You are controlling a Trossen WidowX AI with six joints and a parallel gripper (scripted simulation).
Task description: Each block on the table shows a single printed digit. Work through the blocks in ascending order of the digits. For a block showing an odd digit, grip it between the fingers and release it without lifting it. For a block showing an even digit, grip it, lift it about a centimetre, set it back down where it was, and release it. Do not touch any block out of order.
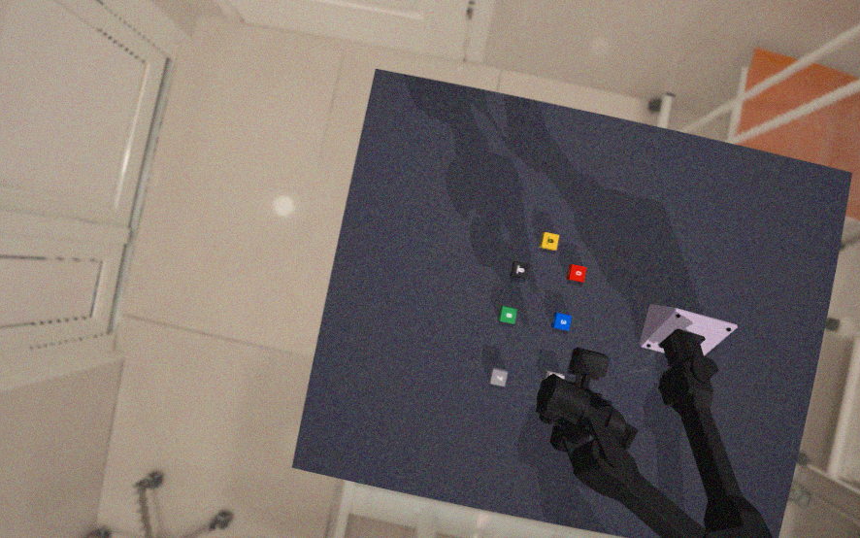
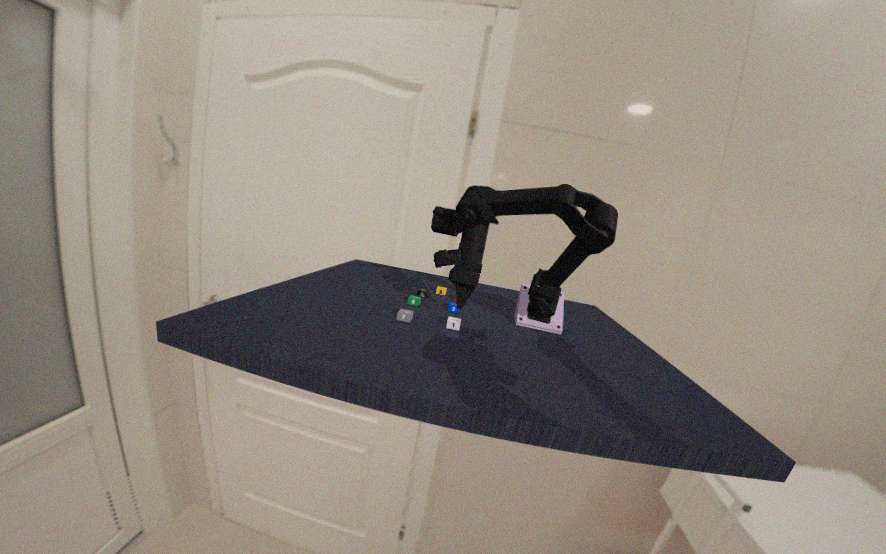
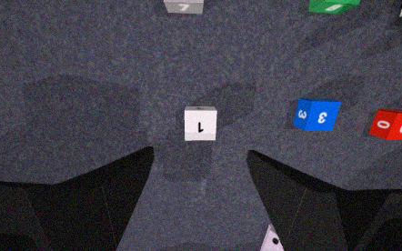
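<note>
Fingers of the gripper point(image 3: 200, 191) stand wide apart and hold nothing — in the wrist view the two dark fingers frame the lower corners, with bare table point(image 3: 69, 68) between them. The white block marked 1 point(image 3: 200, 124) sits on the table just beyond the tips, centred on the gap, touching neither finger. In the exterior view the gripper point(image 2: 464, 294) hangs above and slightly behind that white block point(image 2: 452, 322), clear of its top.

To the right in the wrist view lies the blue block marked 3 point(image 3: 317, 115), and further right the red block marked 0 point(image 3: 395, 124); both are well apart from the fingers. At the far edge a grey block point(image 3: 184, 5) and a green block point(image 3: 334, 5) are cut off by the frame — the grey one seems to read 7, the green digit cannot be read.

From the top view, the yellow block point(image 1: 549, 241) and the black block point(image 1: 518, 270) lie farthest from the gripper; their digits are too small to tell. The arm's pale base plate point(image 1: 704, 327) stands on the table to the right of the blocks.
</note>
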